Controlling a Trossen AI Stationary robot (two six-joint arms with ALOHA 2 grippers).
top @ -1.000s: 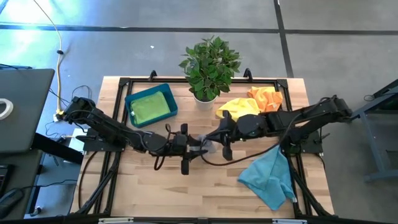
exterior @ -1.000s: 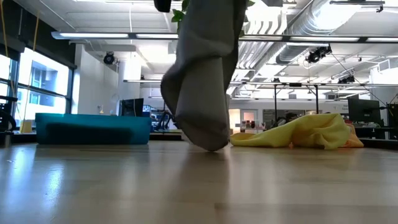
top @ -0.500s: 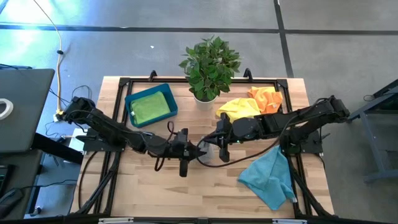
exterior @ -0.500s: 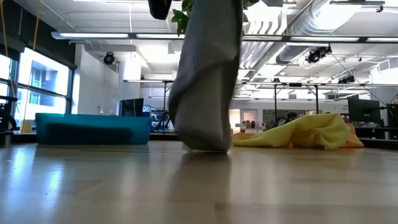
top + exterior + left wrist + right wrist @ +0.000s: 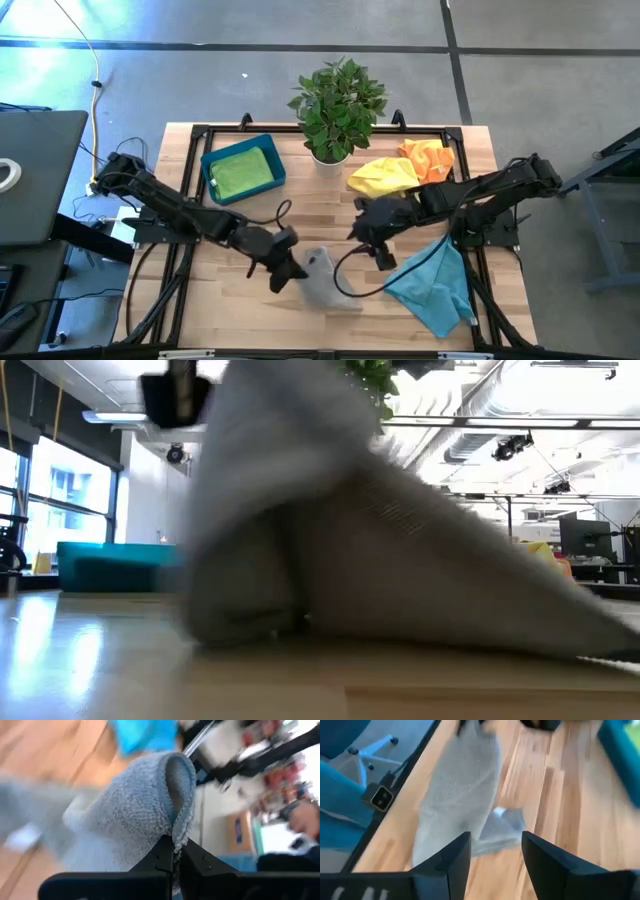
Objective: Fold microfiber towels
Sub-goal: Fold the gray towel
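One grey towel (image 5: 322, 281) hangs pinched in the left pincer (image 5: 290, 266); the right pincer (image 5: 375, 247), spread, sits apart.

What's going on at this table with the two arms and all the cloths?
The robot is folding towels. The left gripper is shut on a grey towel at the table's front middle, the cloth's far end draping onto the wood. The right gripper hangs open nearby, holding nothing. Yellow, orange and teal-blue towels wait at the right; a green one lies in the blue tray.
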